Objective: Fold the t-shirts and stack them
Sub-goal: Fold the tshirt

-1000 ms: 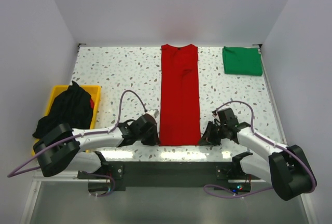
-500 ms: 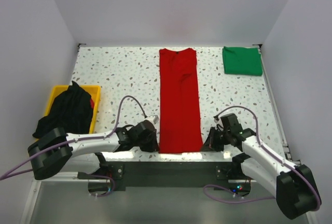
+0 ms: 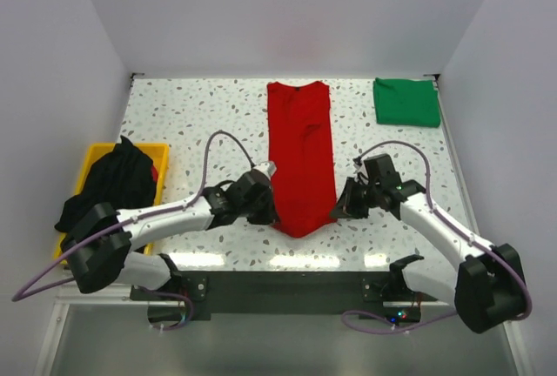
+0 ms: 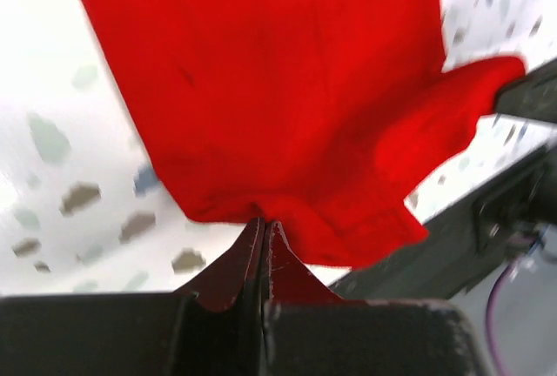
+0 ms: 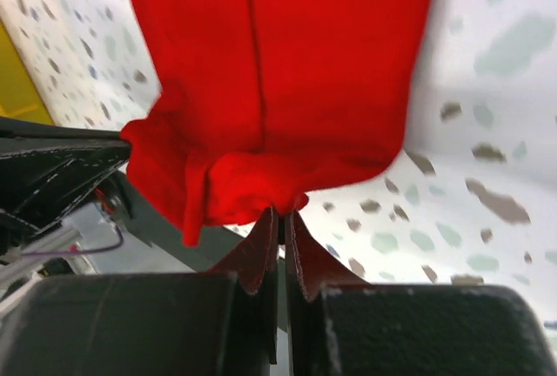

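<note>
Top view, red t-shirt [image 3: 300,154]: long narrow strip down the middle of the speckled tabletop [image 3: 200,124], collar at the far edge. The near hem is pulled up at both corners, so it sags into a V between the two arms.
Top view, left claw [image 3: 270,211]: right at the near left corner of the red t-shirt, clenched on the cloth edge.
Top view, right claw [image 3: 339,208]: same deal at the near right corner, pinching the cloth, so the strip hangs between the two claws.
Top view, green t-shirt [image 3: 406,102]: folded into a flat square in the far right corner, well apart from both claws.
Top view, black t-shirt [image 3: 113,184]: crumpled heap spilling over the yellow bin [image 3: 160,160] on the left side.
Left wrist view, fingers [image 4: 233,265]: pressed tight together with a bit of red hem caught between the tips. The rest of the shirt fans out away from the camera above the speckled surface, and a bunched fold trails off to the right towards a dark blurry shape.
Right wrist view, fingers [image 5: 258,254]: also squeezed shut, a wad of red hem sitting right at the tips. The cloth spreads up and away from there, with a centre crease running along it, and black hardware shows past the left end of the fold.
</note>
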Robot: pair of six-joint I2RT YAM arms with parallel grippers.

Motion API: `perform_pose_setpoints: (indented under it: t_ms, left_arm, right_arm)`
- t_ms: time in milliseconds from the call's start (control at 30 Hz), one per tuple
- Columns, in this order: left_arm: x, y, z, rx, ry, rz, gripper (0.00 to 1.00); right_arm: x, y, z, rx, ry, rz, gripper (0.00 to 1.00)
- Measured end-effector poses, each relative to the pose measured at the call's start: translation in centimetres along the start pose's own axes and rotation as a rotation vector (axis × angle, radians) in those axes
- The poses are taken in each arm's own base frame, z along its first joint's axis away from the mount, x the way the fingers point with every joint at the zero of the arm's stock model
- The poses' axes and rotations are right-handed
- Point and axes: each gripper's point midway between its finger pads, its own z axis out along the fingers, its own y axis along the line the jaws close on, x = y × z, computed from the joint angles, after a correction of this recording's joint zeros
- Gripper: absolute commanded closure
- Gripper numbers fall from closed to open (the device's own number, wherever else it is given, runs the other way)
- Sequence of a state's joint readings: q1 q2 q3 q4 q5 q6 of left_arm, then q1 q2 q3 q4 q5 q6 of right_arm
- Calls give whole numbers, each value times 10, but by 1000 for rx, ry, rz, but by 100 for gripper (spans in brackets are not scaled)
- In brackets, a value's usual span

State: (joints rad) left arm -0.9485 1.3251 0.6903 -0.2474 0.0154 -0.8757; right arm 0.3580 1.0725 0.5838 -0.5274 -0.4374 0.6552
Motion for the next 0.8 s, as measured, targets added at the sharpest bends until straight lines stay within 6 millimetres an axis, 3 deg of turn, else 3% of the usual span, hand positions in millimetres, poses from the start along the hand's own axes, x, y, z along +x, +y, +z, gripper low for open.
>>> perform_pose_setpoints:
  t_ms: [133,233,367,667,800]
  left_arm:
    - [-44,4,8,-29,-58,-68,100]
    - [-77,7,17,-62,-101,-112,100]
    - [-122,11,27,-82,-157,-171,100]
    - [-203,42,51,-140,-241,-283,100]
    - [-224,58,67,-170,-246,-310,100]
  right_arm:
    - [-39,20,8,-3,-52,14,100]
    - [-84,40,17,-4,-124,22,100]
    - [-126,51,28,-7,-184,48,100]
    - [-209,29,59,16,-269,162,100]
    - [-228,13,72,25,-272,214,100]
